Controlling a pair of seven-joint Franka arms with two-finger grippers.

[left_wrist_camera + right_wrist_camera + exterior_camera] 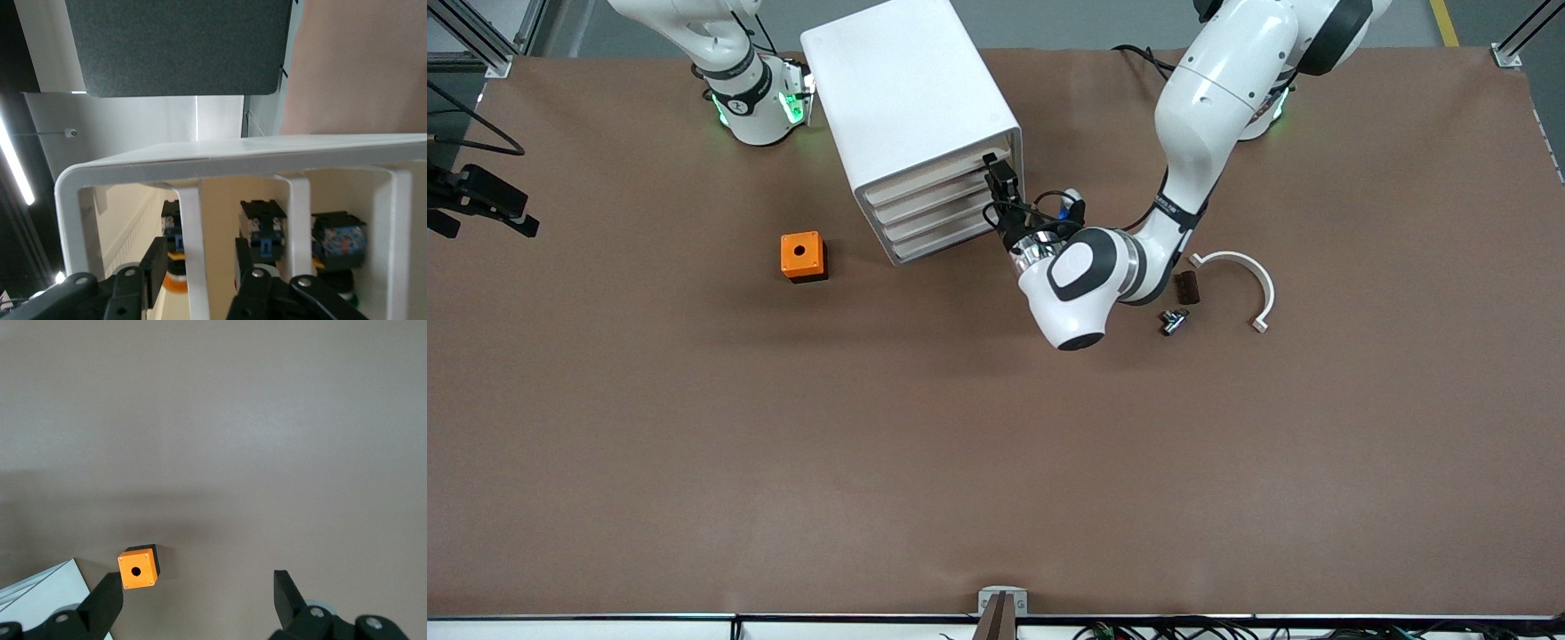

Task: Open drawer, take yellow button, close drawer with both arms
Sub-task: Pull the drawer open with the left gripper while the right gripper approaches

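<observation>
The white cabinet (898, 89) stands near the arms' bases, its four drawers facing the front camera. The top drawer (925, 171) looks shut. My left gripper (998, 178) is at that drawer's front, at the end toward the left arm. In the left wrist view the left gripper (200, 250) is open, its fingers (155, 263) astride the top drawer's front strip (190, 220) without pressing it. The button (175, 281), with its orange cap and a black and blue body, lies inside that drawer. My right gripper (200, 587) is open and empty, high over the table.
The orange cube with a hole (802, 256) (139, 568) sits beside the cabinet toward the right arm's end. A white curved piece (1264, 276), a brown block (1185, 287) and a small metal part (1172, 320) lie near the left arm. More push-button parts (263, 230) sit in the lower drawers.
</observation>
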